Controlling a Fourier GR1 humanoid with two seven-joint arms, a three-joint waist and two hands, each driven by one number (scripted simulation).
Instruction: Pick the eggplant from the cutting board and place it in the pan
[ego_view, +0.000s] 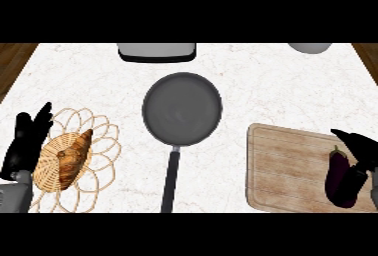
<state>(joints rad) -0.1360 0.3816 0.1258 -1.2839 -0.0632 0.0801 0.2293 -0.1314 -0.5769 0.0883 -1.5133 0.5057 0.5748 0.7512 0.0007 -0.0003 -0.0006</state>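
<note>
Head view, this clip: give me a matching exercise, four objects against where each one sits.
Objects:
1. eggplant
2. croissant
3. pan
4. left hand

Places:
A. middle of the counter, handle toward the robot
B. in the wicker basket
C. left edge of the view, fingers up, beside the basket
D. on the cutting board, at its right side, next to the right hand

Pairs: 1-D, 2-B, 3-A, 4-C
</note>
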